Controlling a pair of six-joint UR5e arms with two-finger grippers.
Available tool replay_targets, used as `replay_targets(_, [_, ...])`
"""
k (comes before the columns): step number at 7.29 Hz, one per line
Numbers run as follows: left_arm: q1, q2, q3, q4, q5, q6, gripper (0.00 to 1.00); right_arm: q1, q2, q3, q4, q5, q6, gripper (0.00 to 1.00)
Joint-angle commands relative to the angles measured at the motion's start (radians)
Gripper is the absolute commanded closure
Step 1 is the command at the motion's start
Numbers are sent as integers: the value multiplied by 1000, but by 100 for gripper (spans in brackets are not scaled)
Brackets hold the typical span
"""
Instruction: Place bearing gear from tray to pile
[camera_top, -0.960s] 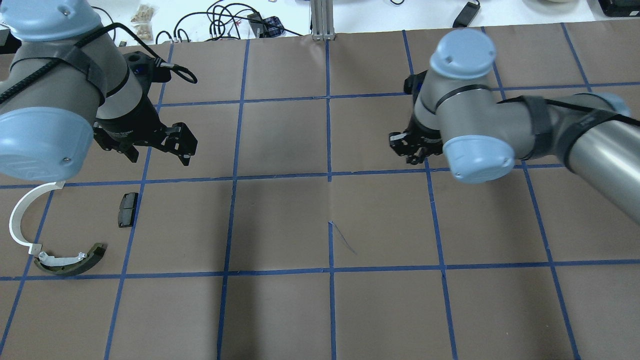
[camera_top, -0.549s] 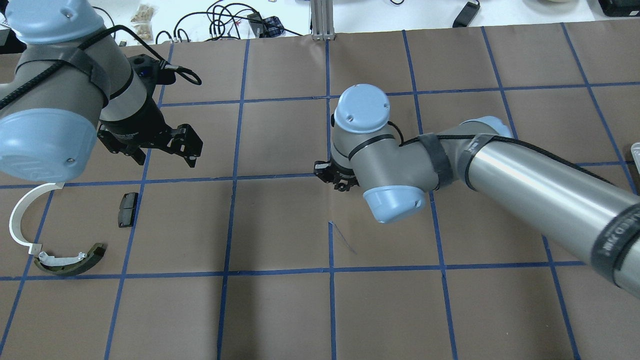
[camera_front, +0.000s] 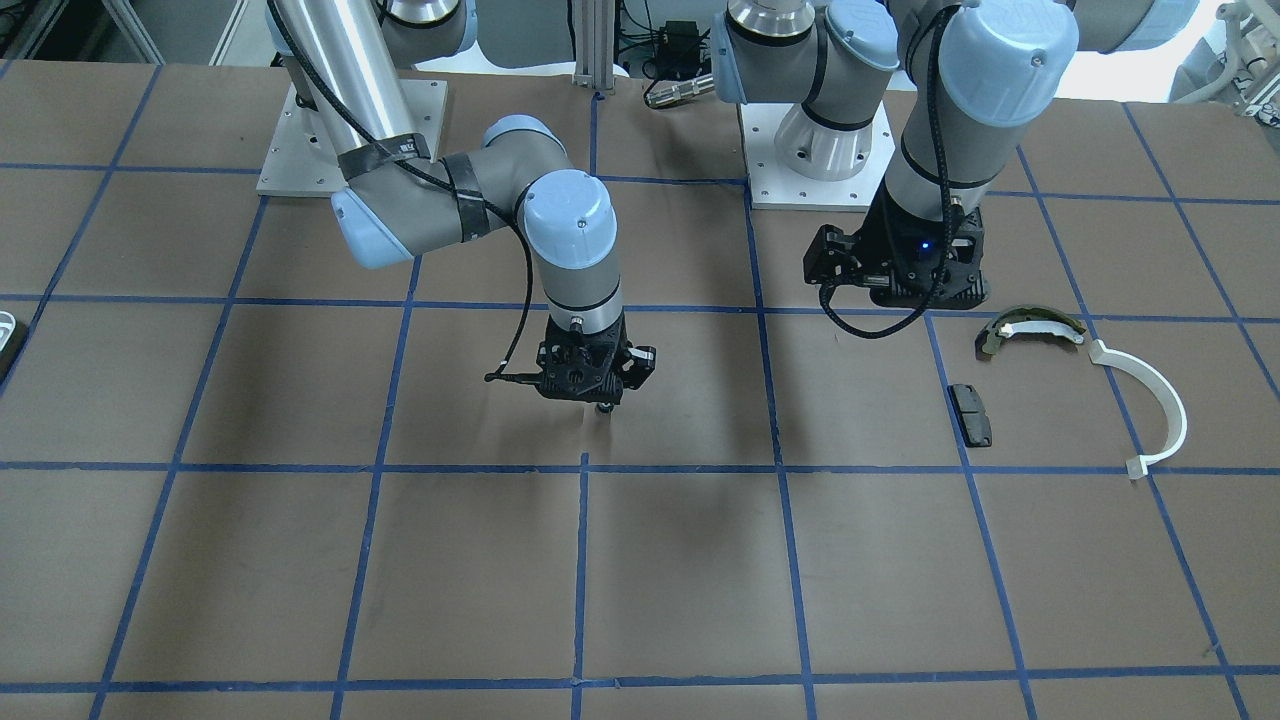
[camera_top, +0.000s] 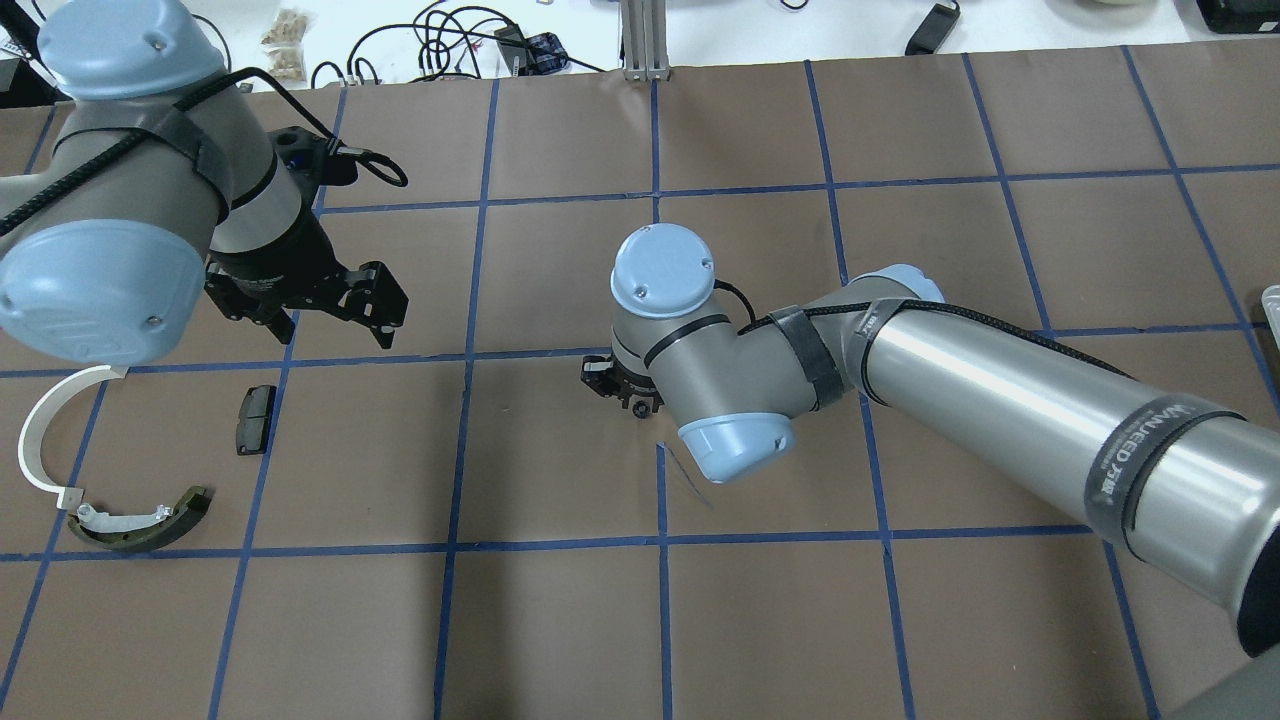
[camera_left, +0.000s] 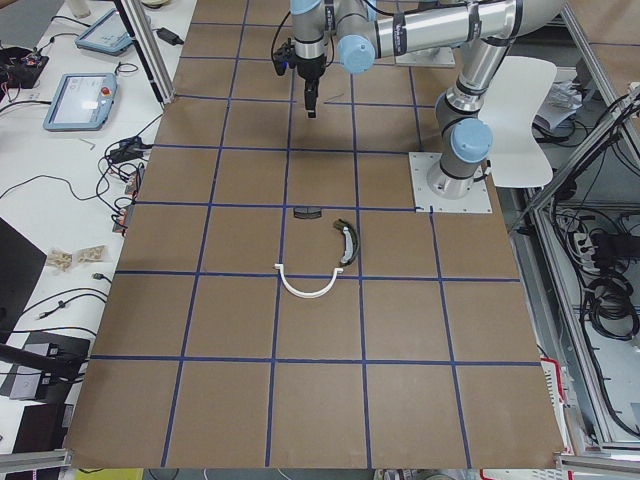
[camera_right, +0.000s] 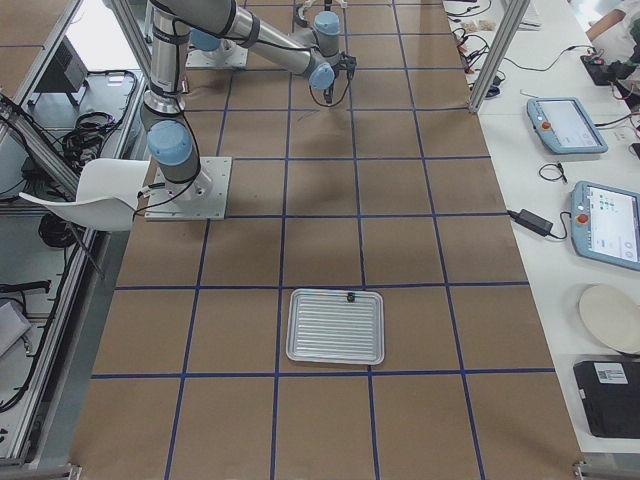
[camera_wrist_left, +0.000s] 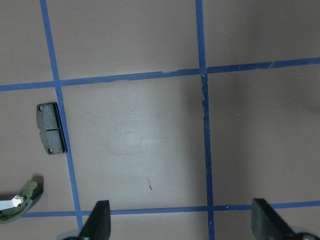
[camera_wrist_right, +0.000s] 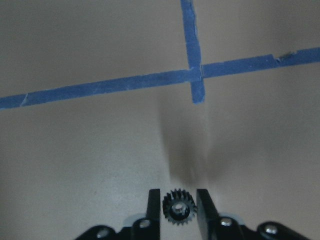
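Now R jaws pinch bearing gear (camera_wrist_right: 176, 206), L jaws spread wide; arm-band lettering (camera_top: 1140, 458) legible.

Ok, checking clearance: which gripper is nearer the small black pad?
Left. The left gripper hovers beyond the black pad; the right gripper, holding the bearing gear, is far off mid-table.

bench (camera_top: 560, 620): brown paper all over, pretty plain
blue tape (camera_top: 660, 540): stuck on in a grid of big squares
half-ring (camera_top: 30, 440): white, way out at 9 o'clock from overhead, lying flat with the open side facing 3 o'clock
shoe (camera_top: 140, 522): olive and white curved thing at 4 o'clock of the half-ring, its end just beside the ring's lower tip
pad (camera_top: 255, 420): small black rectangle, about 1 o'clock of the shoe, right against a tape line
tray (camera_right: 335, 330): ribbed, flat on the paper at the 3 o'clock end, sitting over a tape line
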Motion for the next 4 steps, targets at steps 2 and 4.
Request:
replay_targets(2, [-7,-10,-54,13,-8,-12,0,-98,-12,-31,13,-9,-187,0])
replay_targets(4, [-86,-27,-74,45,-10,-102,0,-270,-104,-37,146,-12,-484,0])
